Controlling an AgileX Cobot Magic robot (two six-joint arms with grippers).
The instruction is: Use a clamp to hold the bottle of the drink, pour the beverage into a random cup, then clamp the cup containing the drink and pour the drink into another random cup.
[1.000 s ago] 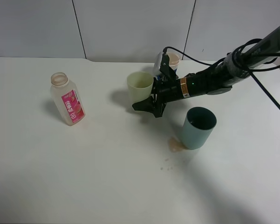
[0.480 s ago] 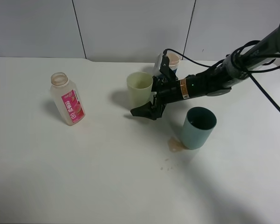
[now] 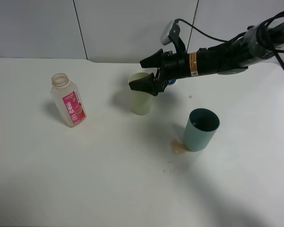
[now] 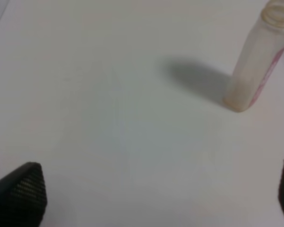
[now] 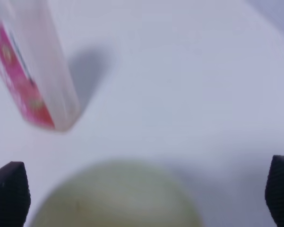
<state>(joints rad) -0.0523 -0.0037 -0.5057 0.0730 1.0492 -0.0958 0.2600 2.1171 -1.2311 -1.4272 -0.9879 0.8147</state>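
Yellow-green cup (image 3: 141, 93) upright on white tabletop (image 3: 108, 179), near the middle, free of any grip. Right claw (image 3: 149, 73) hangs just above its rim, fingers spread wide, holding nothing; one finger (image 3: 142, 85) overlaps the cup's rim in the high view, contact uncertain from this angle. Right wrist view, blurred: cup's rim (image 5: 116, 196) lies between the two dark fingertips (image 5: 9, 191), with clear space on both sides.

Dark teal cup (image 3: 202, 129) upright, apart from the yellow-green cup, nearer the front and further right. Small brown puddle (image 3: 178, 148) touching its base, a few droplets (image 3: 167, 169) scattered just in front. Contents of either cup not readable.

Bottle (image 3: 68, 100) with pink label stands uncapped well to the left, leaning slightly in the high view. Looks nearly empty.

Left claw (image 4: 151, 189) seen only in its own wrist view: fingertips at the frame's edges, spread wide, empty, above bare tabletop, bottle (image 4: 257, 56) some way ahead of it.
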